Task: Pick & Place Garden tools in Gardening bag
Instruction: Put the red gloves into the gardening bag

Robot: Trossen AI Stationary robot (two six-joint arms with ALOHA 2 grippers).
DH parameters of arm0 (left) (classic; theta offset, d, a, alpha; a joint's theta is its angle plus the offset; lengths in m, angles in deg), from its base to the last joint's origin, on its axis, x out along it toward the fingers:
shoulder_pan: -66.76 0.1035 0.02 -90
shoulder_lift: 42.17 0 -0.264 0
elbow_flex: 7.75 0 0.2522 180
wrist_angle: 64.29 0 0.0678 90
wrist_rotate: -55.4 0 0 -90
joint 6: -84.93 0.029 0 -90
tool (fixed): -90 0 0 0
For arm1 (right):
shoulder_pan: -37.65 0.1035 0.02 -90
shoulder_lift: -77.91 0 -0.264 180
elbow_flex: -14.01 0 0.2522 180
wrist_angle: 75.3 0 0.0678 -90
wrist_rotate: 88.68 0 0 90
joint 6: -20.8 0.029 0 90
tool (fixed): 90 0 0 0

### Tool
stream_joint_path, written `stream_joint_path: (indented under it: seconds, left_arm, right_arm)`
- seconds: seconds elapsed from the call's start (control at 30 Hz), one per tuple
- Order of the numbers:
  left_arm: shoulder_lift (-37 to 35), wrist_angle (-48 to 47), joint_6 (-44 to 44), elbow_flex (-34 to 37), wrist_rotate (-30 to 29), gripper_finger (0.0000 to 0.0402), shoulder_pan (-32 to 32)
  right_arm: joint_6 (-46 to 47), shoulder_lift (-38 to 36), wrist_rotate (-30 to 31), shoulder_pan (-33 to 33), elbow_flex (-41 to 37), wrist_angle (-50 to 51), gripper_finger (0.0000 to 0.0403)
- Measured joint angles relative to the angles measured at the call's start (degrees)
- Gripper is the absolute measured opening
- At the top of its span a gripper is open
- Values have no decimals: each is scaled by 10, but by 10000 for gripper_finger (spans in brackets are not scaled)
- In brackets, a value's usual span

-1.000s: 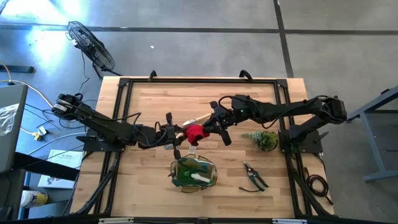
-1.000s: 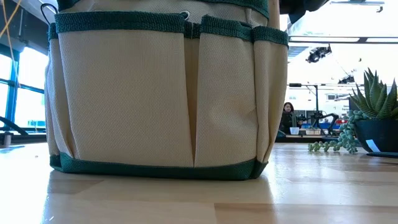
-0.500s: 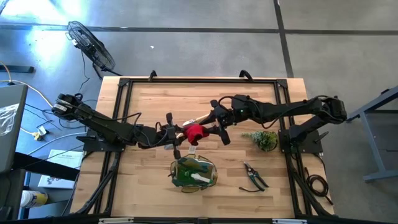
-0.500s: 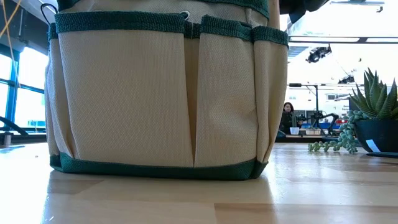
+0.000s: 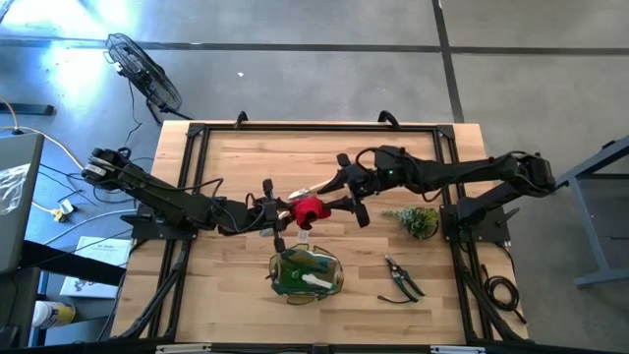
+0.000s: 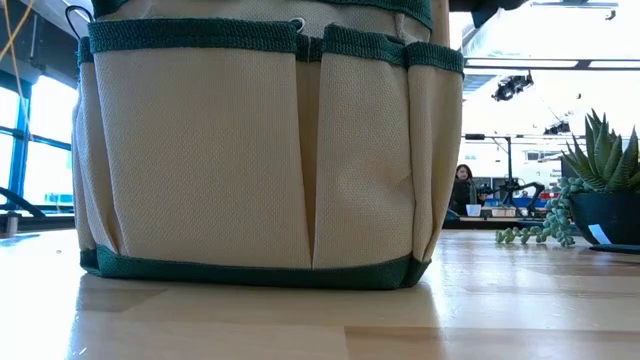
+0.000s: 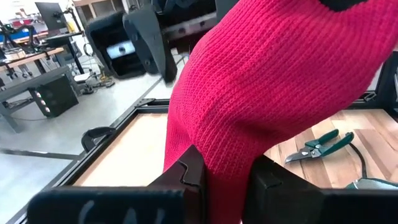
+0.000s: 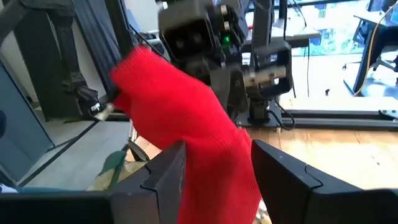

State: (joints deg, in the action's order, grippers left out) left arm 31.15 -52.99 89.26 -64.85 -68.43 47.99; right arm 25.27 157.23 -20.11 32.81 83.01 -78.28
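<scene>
A red glove (image 5: 308, 208) hangs above the table's middle, with my left gripper (image 5: 283, 211) shut on it from the left. My right gripper (image 5: 334, 202) stands open at the glove's right side. In the right wrist view the glove (image 8: 186, 118) runs down between its two fingers. The gardening bag (image 5: 307, 273) stands on its base near the front edge, with green and white items inside. It fills the low view (image 6: 260, 150). Green-handled pruning shears (image 5: 401, 278) lie flat on the table to the bag's right. A pale wooden handle (image 5: 316, 187) shows beside the glove. My left gripper pinches the knitted glove's narrow end (image 7: 217, 165) between its two fingers, level, from the table's left. The glove stretches on past the fingertips, clear of the table. My right gripper's fingers (image 8: 163, 174) flank the glove's other end; whether they touch it, I cannot tell.
A small leafy plant (image 5: 415, 220) sits at the right, beside the right arm's base, and shows in the low view (image 6: 590, 190). A black frame (image 5: 197, 133) borders the table top. Bare wood lies at the front left and along the far side.
My right gripper's fingers have parted around the red glove, and the gripper has eased a little up and toward the table's right edge. The glove stays with my left gripper, which has kept still.
</scene>
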Motion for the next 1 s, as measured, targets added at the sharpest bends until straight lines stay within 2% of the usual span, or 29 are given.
stream_joint_path:
  seconds: [0.4, 0.87, 1.0]
  left_arm:
    - [1, -15, -14, 0, 8, 47, 0]
    - [-5, -16, -87, 0, 91, 47, 0]
    - [-5, -22, -92, 0, 97, 47, 0]
  right_arm:
    - [0, -43, 4, 0, 1, 27, 173]
    - [0, -45, 5, 0, 1, 69, 171]
    - [0, -45, 5, 0, 1, 76, 170]
